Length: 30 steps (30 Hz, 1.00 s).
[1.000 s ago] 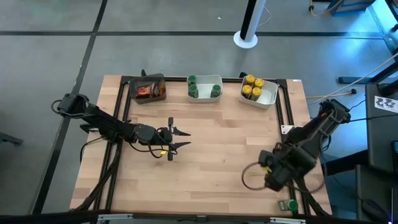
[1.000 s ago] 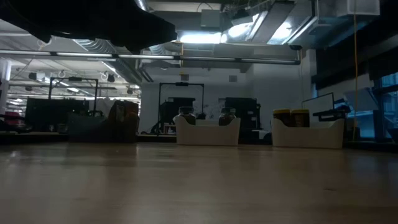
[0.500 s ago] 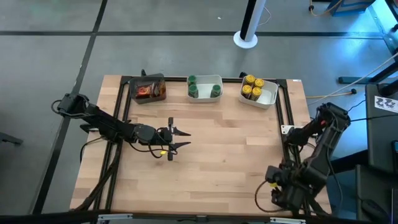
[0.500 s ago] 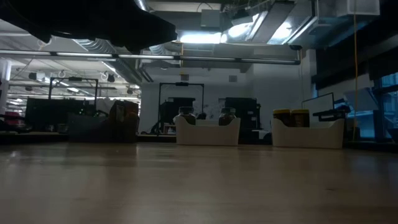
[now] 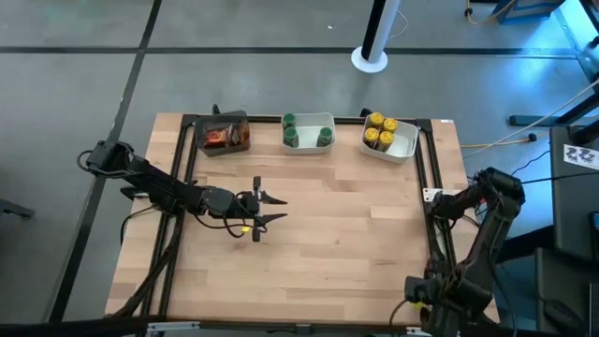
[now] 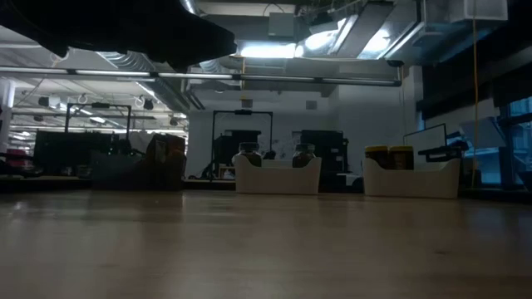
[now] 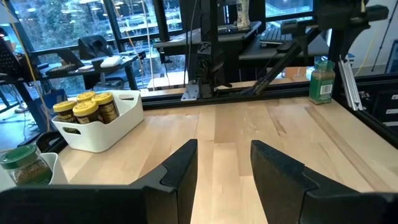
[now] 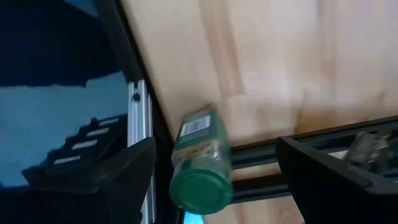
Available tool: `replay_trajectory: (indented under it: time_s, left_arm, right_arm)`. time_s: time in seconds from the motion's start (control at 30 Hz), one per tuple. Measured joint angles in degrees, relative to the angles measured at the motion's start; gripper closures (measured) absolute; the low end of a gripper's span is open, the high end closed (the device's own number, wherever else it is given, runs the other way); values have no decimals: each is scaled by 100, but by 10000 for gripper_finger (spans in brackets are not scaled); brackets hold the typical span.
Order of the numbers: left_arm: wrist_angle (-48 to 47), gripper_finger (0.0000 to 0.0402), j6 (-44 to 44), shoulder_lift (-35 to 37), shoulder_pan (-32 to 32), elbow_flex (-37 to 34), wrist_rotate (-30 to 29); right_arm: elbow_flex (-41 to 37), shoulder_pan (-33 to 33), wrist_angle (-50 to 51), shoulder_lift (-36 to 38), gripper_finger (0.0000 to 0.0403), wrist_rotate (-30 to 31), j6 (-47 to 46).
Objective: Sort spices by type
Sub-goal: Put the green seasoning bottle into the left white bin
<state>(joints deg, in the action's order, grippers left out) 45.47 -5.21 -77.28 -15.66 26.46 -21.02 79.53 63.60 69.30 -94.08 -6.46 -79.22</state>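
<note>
The right gripper (image 8: 214,171) reaches down at the table's near right corner, fingers spread above an upright green-lidded spice jar (image 8: 200,163), not gripping.

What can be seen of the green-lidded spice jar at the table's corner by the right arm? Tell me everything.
The green-lidded jar is a small cylinder with a clear body, greenish-brown contents and a white barcode label. The left wrist view shows it upright. It stands on the wooden table at its edge, beside the black frame rail. The right gripper is open above it, the fingers not yet down at its sides, so nothing grips it.
</note>
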Motion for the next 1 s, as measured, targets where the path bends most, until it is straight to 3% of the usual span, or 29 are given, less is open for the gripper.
replay_trajectory:
  time_s: [0.17, 0.83, 1.0]
  left_arm:
    - [0, 269, -2, 0, 0, 0, 0]
    - [-1, 269, -12, 0, 1, 0, 0]
    - [0, 269, -11, 0, 1, 0, 0]
  right_arm:
    - [0, 246, -128, -232, 70, -357, 3]
    - [0, 854, -134, -949, 70, -471, 627]
    - [0, 841, -170, -1180, 92, -396, 982]
